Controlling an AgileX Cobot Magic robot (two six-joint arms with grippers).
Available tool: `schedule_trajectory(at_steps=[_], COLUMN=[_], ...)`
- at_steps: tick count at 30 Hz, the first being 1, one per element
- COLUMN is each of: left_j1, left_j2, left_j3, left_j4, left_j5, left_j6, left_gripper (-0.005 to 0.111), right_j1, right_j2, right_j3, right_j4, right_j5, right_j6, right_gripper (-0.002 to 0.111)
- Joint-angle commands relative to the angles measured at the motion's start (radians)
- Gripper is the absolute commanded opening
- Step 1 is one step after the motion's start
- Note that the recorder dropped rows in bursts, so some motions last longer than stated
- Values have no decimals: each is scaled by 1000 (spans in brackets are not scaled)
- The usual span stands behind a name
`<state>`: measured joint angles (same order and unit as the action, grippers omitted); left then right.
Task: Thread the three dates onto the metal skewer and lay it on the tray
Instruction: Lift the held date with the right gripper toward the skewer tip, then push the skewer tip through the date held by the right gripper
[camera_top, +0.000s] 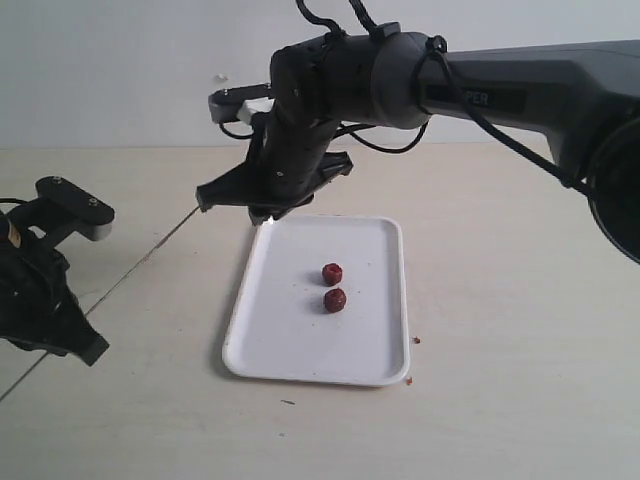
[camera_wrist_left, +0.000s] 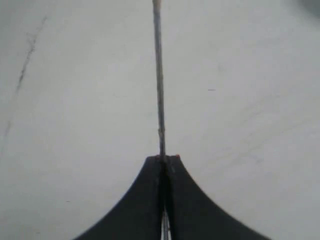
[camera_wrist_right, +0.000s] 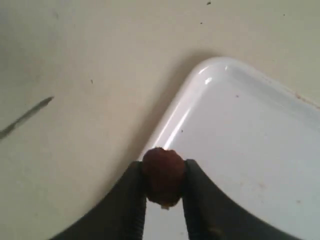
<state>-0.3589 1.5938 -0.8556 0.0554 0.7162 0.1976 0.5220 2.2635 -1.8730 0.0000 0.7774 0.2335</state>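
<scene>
Two dark red dates (camera_top: 332, 273) (camera_top: 335, 300) lie close together in the middle of the white tray (camera_top: 290, 340). My right gripper (camera_wrist_right: 163, 169) is shut on the third date (camera_wrist_right: 162, 179), held just over the tray's corner (camera_wrist_right: 210, 85); in the exterior view that gripper (camera_top: 262, 212) hangs above the tray's far left corner. My left gripper (camera_wrist_left: 163, 157) is shut on the thin metal skewer (camera_wrist_left: 159, 75), which sticks straight out ahead of its fingers. The skewer's pointed tip (camera_wrist_right: 35, 111) shows a short way from the held date, apart from it.
The left arm (camera_top: 40, 290) sits low at the left edge of the beige table. The big black right arm (camera_top: 400, 70) reaches across from the upper right. Small reddish crumbs (camera_top: 416, 340) lie by the tray's near right side. The thin dark line (camera_top: 130, 275) over the table is the skewer.
</scene>
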Motion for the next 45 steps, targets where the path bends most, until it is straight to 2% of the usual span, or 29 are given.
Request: schedule_trajectory(at_steps=[1, 12, 19, 35, 45], left_j1=[0, 0, 0, -1, -1], left_j2=[-9, -9, -9, -9, -9], left_j3=[4, 9, 9, 9, 9], left_j4=[-124, -321, -486, -591, -597], left_j5=[2, 7, 36, -70, -85], left_j6=[-30, -10, 147, 164, 166], left_gripper=[0, 0, 0, 0, 0], right_j1=[2, 2, 2, 2, 2], right_j2=[-11, -11, -11, -11, -11], right_j3=[-11, -11, -11, -11, -11], right_j4=[6, 28, 47, 47, 47], right_j5=[-98, -216, -274, -275, -273], right_j6=[219, 319, 369, 367, 342], right_gripper=[25, 25, 25, 25, 25])
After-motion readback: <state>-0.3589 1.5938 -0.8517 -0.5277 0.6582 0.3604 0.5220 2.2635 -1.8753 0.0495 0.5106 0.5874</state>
